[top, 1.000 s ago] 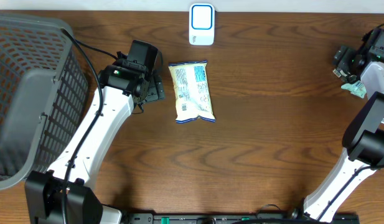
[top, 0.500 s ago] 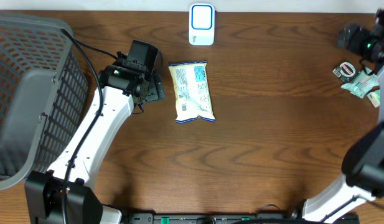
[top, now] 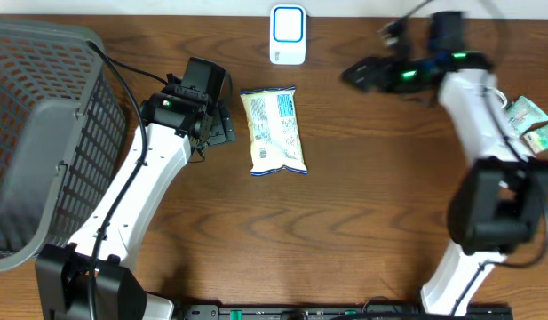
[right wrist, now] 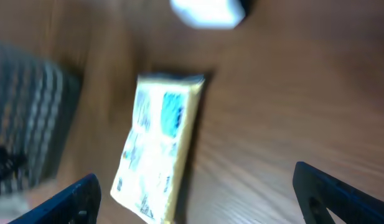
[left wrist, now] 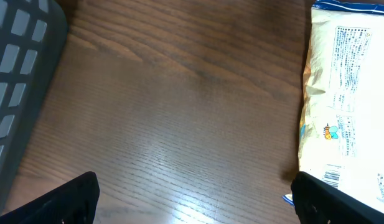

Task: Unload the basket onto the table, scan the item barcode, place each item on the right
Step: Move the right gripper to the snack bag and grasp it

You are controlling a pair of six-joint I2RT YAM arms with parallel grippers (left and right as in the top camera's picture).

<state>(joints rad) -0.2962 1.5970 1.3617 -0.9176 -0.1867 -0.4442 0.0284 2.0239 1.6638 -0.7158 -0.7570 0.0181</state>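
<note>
The snack packet (top: 274, 131) lies flat on the table (top: 345, 222) near the scanner (top: 288, 34), barcode (left wrist: 332, 176) side up, ready for pickup; left fingers (left wrist: 61, 202) hover spread beside it; right fingers (right wrist: 341, 193), spread and empty, face it.

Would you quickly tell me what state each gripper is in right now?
Left gripper: open, holding nothing.
Right gripper: open, holding nothing.
</note>
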